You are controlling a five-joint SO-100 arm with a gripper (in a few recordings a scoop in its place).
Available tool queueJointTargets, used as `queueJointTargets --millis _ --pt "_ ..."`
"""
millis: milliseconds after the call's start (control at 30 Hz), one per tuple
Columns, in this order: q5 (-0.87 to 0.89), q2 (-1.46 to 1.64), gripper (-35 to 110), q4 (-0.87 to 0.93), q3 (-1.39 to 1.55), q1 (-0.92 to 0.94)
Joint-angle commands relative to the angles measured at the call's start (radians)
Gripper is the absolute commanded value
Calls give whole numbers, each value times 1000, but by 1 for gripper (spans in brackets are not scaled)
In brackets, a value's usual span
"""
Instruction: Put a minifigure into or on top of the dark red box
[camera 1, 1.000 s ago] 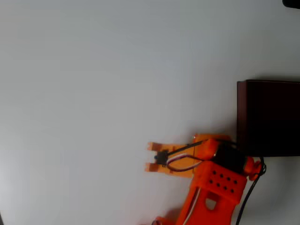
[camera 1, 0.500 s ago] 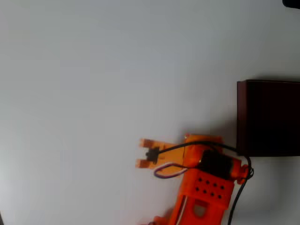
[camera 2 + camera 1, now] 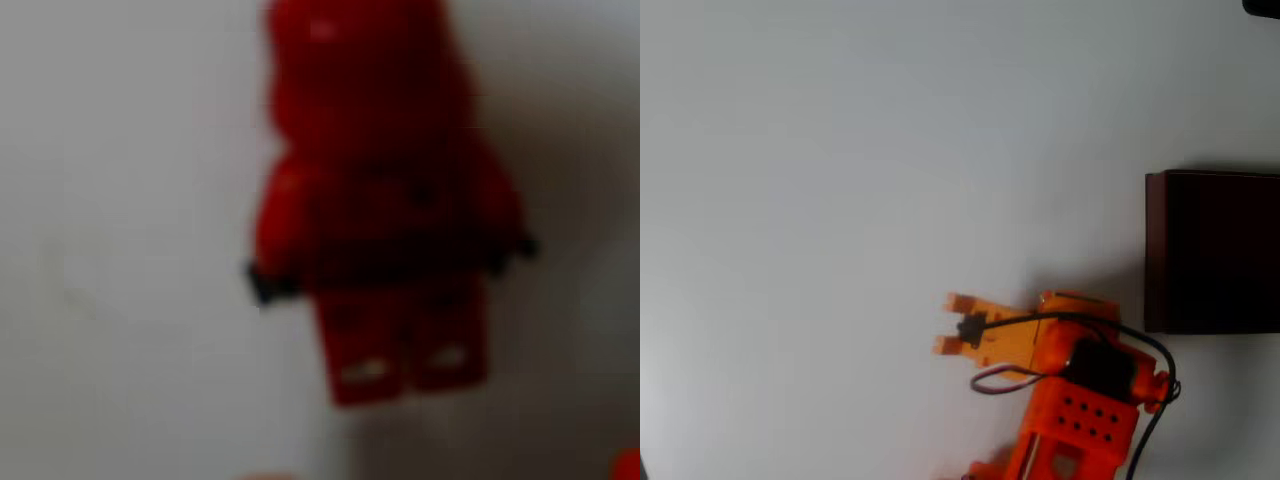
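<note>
**A:** Where is the minifigure (image 3: pixel 385 215)?

**B:** In the wrist view it sits very close to the lens, blurred, all bright red, its head toward the top of the picture and its legs pointing down. Two small dark marks show at the ends of its arms, and two pale spots on its lower legs. Behind it is a plain pale surface (image 3: pixel 110 250), with a soft shadow to its right. Whether it lies flat on that surface or hangs above it, I cannot tell from the blur.

**A:** Does the overhead view show it?

**B:** I cannot make it out there. The orange hand (image 3: pixel 951 323) points toward the left of that picture, its two fingertips (image 3: pixel 957 302) a moderate gap apart, with a small dark part between them further back. Nothing red shows in the gap.

**A:** So is the hand spread or holding something?

**B:** The fingers stand parted, neither wide nor pressed together. I see nothing gripped between them.

**A:** And the dark red box (image 3: pixel 1213 251)?

**B:** It sits at the right edge of the overhead view, cut off by the frame, maroon wall on its left side, nearly black inside. The orange arm (image 3: pixel 1080 405) rises from the bottom edge just below and left of the box's near corner, black cable looping over it. The hand's tips are well apart from the box, out over the pale surface (image 3: pixel 840 180).
</note>
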Motion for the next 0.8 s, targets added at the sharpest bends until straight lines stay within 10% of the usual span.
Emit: queueJointTargets --millis 0,767 --pt "14 54 16 5 25 3" --pt "38 98 18 -48 97 -18"
